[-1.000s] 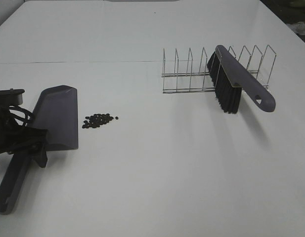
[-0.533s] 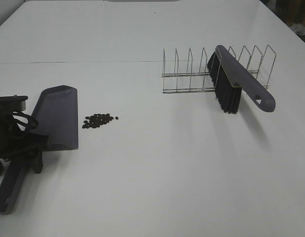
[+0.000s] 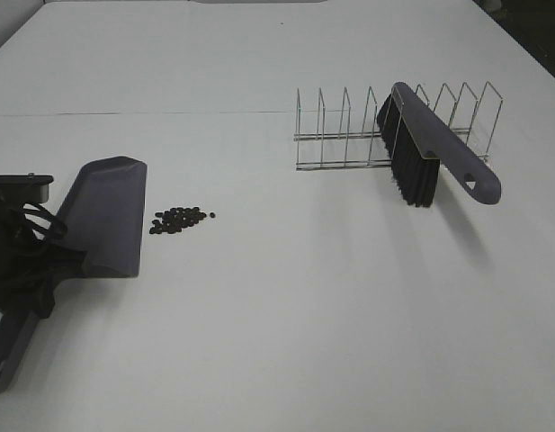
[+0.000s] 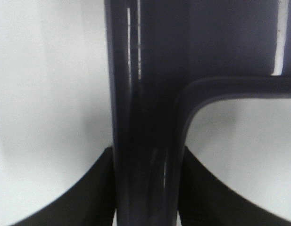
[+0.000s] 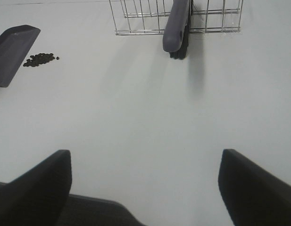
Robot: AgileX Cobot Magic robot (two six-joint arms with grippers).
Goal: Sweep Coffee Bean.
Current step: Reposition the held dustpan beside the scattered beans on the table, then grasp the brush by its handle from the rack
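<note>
A small pile of dark coffee beans [image 3: 180,220] lies on the white table, also seen in the right wrist view [image 5: 40,59]. Just left of it is a grey-purple dustpan [image 3: 111,216], open edge toward the beans, a short gap away. My left gripper [image 3: 25,270] is shut on the dustpan's handle [image 4: 145,117], with a finger on each side. A brush [image 3: 430,148] with black bristles leans in a wire rack [image 3: 349,135] at the far right. My right gripper [image 5: 145,188] is open and empty, well short of the brush [image 5: 177,28]; it is out of the high view.
The wire rack [image 5: 136,19] stands behind the table's middle, with several upright dividers. A thin seam [image 3: 169,112] runs across the table behind the dustpan and beans. The left arm's black cables [image 3: 16,229] bunch beside the dustpan.
The left gripper has lowered slightly and closed on the dustpan's handle. The pan has turned slightly, its far corner now a little further right. Beans and brush have not moved.
</note>
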